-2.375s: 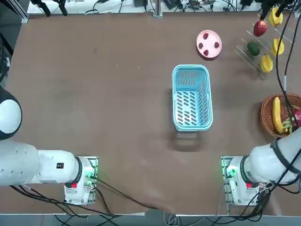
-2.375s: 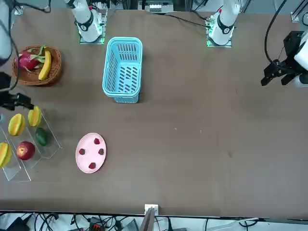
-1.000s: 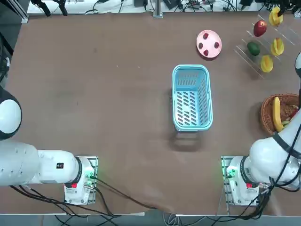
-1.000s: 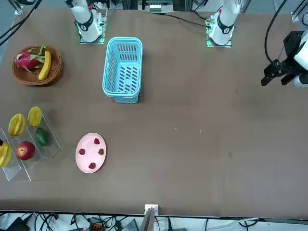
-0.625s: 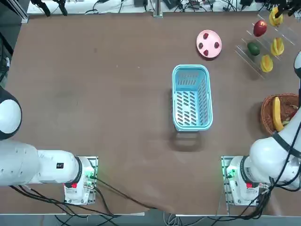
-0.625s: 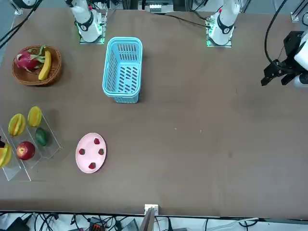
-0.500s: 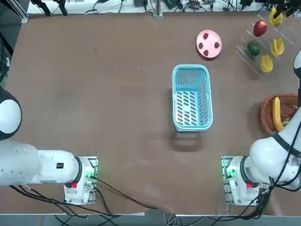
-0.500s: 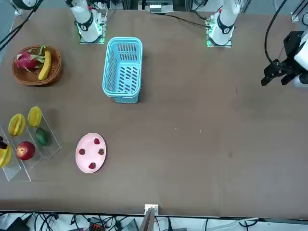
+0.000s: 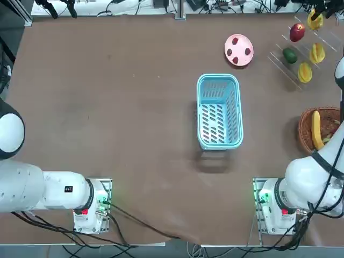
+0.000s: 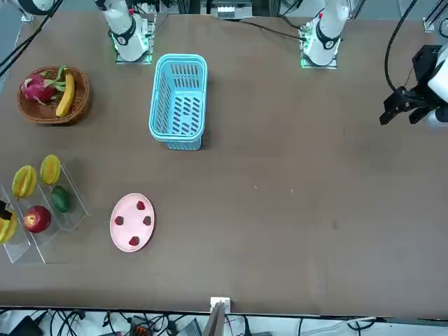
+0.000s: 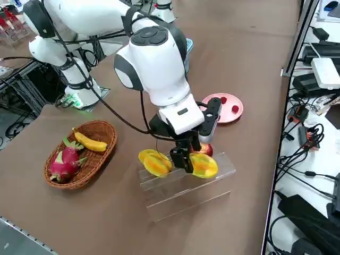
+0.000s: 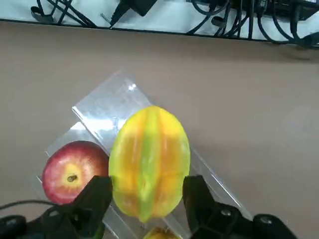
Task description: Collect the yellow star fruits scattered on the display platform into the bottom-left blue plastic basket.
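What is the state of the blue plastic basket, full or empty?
Empty: its slotted bottom shows bare, with no star fruit inside.

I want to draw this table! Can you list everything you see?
star fruits: three, yellow, on the rack
clear rack: one, see-through, far right
apple: one, red, on the rack
oval fruit: one, green, on the rack
plate: one, pink, left of the rack
berries: four, red, on the plate
plastic basket: one, light blue, right of the table's middle
woven basket: one, brown, right side
banana: one, yellow, woven basket
dragon fruit: one, pink, woven basket
table: one, brown, underneath
cables: many, black, mostly around the edges
robot arms: two, white and black, left and right
right end effector: one, black, around the farthest star fruit
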Controlling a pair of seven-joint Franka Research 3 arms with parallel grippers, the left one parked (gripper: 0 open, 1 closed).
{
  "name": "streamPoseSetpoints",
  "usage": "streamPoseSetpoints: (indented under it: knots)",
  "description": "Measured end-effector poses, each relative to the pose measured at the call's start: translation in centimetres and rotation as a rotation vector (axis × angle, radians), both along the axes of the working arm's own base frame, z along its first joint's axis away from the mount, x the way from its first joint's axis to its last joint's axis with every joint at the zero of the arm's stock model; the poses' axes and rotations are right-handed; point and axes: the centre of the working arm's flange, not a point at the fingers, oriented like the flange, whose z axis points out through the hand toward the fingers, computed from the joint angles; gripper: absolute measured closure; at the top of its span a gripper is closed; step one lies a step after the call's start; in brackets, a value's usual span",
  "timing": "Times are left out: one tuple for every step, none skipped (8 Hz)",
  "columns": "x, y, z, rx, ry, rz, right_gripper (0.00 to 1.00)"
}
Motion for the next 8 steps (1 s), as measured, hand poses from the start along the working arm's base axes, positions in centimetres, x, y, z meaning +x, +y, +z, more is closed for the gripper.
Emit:
streamPoseSetpoints:
  knots:
    - [0.02, -0.02, -0.06, 0.000, -0.001, 0.000, 0.20]
    - [0.03, -0.02, -0.07, 0.000, -0.002, -0.001, 0.41]
    - [0.09, 0.02, 0.15, 0.005, -0.009, -0.003, 0.63]
    - [0.17, 0.04, 0.44, 0.009, -0.016, -0.005, 0.78]
    - [0.21, 0.09, 0.38, 0.012, -0.017, -0.005, 0.79]
    - [0.22, 0.10, 0.38, 0.012, -0.017, -0.005, 0.79]
    - [0.23, 0.13, 0.38, 0.013, -0.017, -0.005, 0.79]
    - [0.21, 0.26, 0.42, 0.020, -0.010, -0.008, 0.79]
